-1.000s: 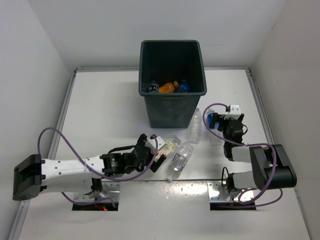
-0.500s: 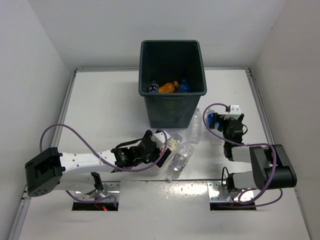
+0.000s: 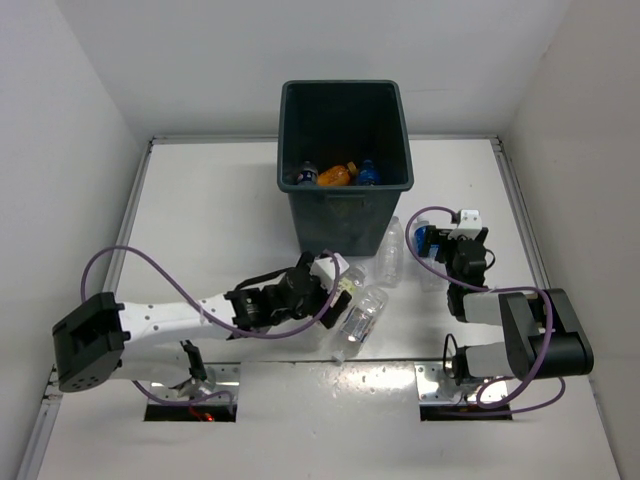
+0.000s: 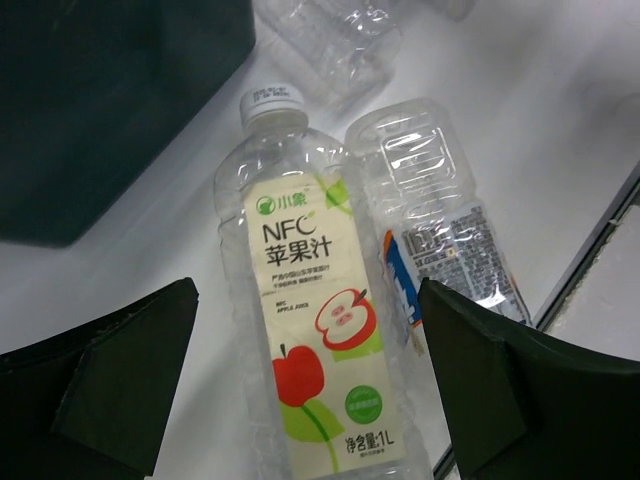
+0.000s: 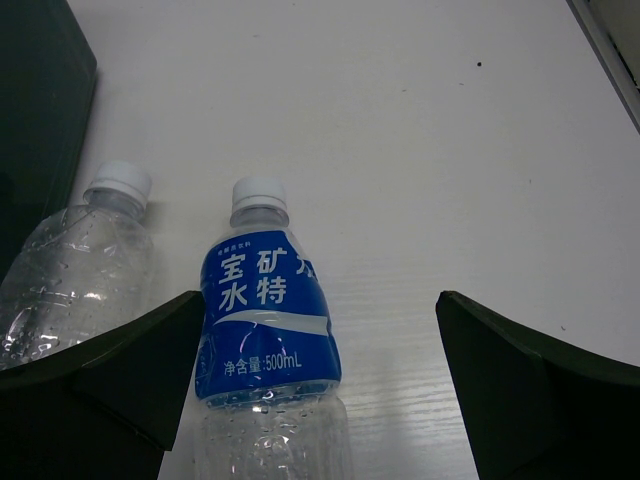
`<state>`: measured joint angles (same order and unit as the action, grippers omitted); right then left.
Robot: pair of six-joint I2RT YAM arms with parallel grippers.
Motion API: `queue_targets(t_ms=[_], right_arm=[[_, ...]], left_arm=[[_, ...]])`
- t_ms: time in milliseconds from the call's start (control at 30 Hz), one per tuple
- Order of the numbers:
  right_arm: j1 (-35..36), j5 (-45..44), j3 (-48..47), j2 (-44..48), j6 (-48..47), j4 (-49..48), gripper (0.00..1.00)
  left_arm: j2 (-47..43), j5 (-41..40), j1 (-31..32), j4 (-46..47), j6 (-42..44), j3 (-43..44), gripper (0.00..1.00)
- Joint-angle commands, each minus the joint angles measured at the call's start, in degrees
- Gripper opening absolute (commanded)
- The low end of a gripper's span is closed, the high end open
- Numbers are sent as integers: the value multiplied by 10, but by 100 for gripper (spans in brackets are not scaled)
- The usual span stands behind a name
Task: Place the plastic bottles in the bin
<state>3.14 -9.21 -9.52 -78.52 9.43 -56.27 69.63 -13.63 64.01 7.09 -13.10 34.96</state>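
The dark bin (image 3: 345, 215) stands at the back centre with an orange bottle (image 3: 335, 175) and two others inside. My left gripper (image 3: 328, 282) is open, its jaws either side of the fruit-label bottle (image 4: 310, 330), which lies on the table. A clear bottle with a small blue-edged label (image 4: 435, 220) lies right beside it. My right gripper (image 3: 434, 246) is open around the lying blue-labelled bottle (image 5: 265, 310), which is nearer the left finger (image 5: 110, 380). A plain bottle (image 5: 75, 270) lies to its left, near the bin (image 5: 40, 120).
The plain clear bottle (image 4: 335, 45) lies past the fruit-label bottle, beside the bin wall (image 4: 110, 100). White walls close in the table on the left, right and back. Purple cables loop from both arms.
My left arm has reached forward and to the right, bringing its open gripper over the fruit-label bottle. The right arm and the bottles have not moved.
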Motion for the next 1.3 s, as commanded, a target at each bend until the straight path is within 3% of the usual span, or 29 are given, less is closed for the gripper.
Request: queue_targets(t_ms=[0, 467, 600, 667, 767, 1033, 1267], right_arm=[[-2, 1, -12, 1, 1, -21, 100], [-2, 1, -12, 1, 1, -21, 100], [-2, 1, -12, 1, 1, -21, 100], [-2, 1, -12, 1, 1, -21, 100], [-2, 1, -12, 1, 1, -21, 100], [-2, 1, -12, 1, 1, -21, 100], [-2, 1, -12, 1, 1, -21, 100]], left_arm=[[21, 31, -6, 17, 3, 20, 99], [152, 84, -54, 13, -44, 41, 99], [166, 103, -66, -10, -44, 62, 74], [166, 108, -72, -24, -44, 62, 68], [122, 88, -78, -52, -32, 67, 60], [-30, 64, -72, -187, 53, 144, 57], [-117, 118, -50, -271, 96, 163, 51]])
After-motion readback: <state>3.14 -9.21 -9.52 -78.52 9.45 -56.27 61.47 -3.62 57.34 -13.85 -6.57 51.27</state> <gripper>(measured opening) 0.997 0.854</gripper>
